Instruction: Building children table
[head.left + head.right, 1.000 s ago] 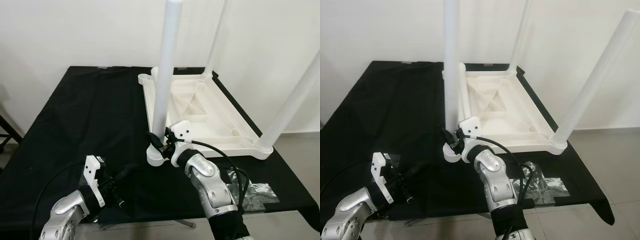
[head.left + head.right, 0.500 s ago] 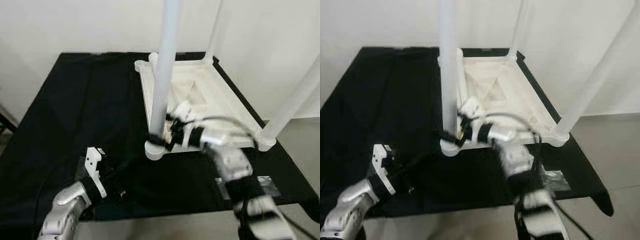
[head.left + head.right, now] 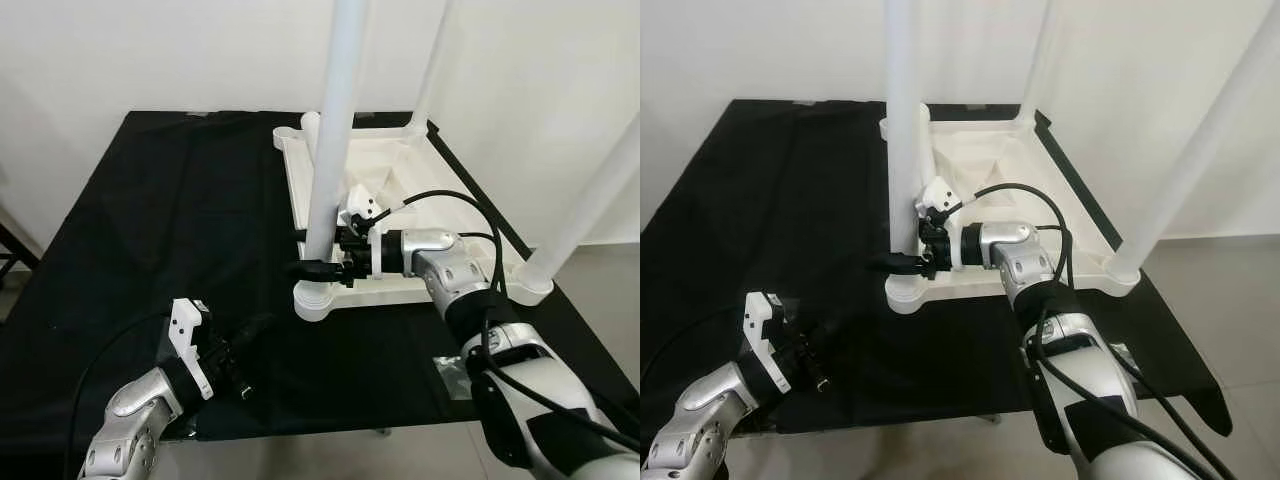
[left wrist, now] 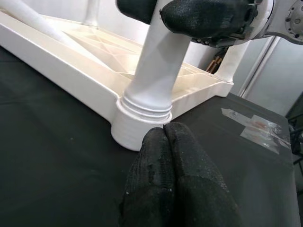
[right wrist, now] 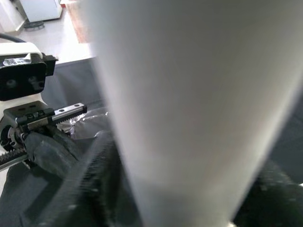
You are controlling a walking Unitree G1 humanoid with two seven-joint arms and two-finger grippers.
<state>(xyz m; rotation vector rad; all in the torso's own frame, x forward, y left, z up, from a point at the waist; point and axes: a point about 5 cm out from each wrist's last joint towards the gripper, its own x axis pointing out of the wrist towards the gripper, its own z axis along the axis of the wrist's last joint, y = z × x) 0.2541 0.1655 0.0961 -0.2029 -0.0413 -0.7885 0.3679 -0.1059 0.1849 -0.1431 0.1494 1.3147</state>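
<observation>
We grip the near white tubular plastic leg (image 3: 330, 150) of the upturned white plastic children's table (image 3: 400, 215).
Our right gripper (image 3: 318, 268) pinches it low; our left gripper (image 4: 173, 142), fingers pressed together, hovers over the black cloth (image 3: 170, 220).

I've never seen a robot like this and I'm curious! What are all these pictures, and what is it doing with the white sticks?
It is a walking robot with two silver arms, each ending in a gripper with two long black fingers. The two wide pictures come from the cameras in its head, looking down. The two close pictures come from small cameras on its wrists.

On the black cloth lies a white children's table, turned upside down, so its legs point up. Those are the white sticks.

The right gripper reaches across and has its fingers around the nearest table leg, low down, just above the round socket that the leg sits in. In the right wrist picture, that leg is the big blurry white shape.

The left gripper is shut, holds nothing, and waits low over the cloth, pointing at that same corner.
</observation>
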